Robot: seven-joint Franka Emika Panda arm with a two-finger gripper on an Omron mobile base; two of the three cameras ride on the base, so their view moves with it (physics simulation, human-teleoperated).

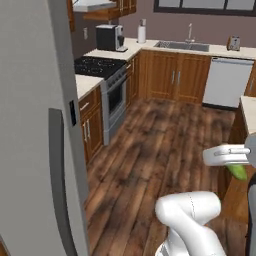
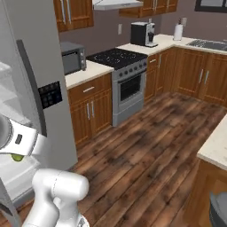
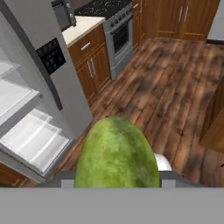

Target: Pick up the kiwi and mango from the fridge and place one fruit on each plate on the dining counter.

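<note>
While we had the jaws closed around the mango (image 3: 117, 153), its long axis running out ahead of them, the open fridge (image 3: 30, 127) lay to our left and the dining tabletop (image 1: 249, 111) right.

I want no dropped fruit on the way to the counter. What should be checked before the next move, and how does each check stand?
1. Mango sits in the end effector: ok.
2. Mango clear of the fridge shelves: ok.
3. Fridge door shut: not ok, the shelves show.
4. Floor toward the dining counter free: ok.
5. Plates empty and ready: cannot tell.
6. Kiwi's place: cannot tell.
</note>
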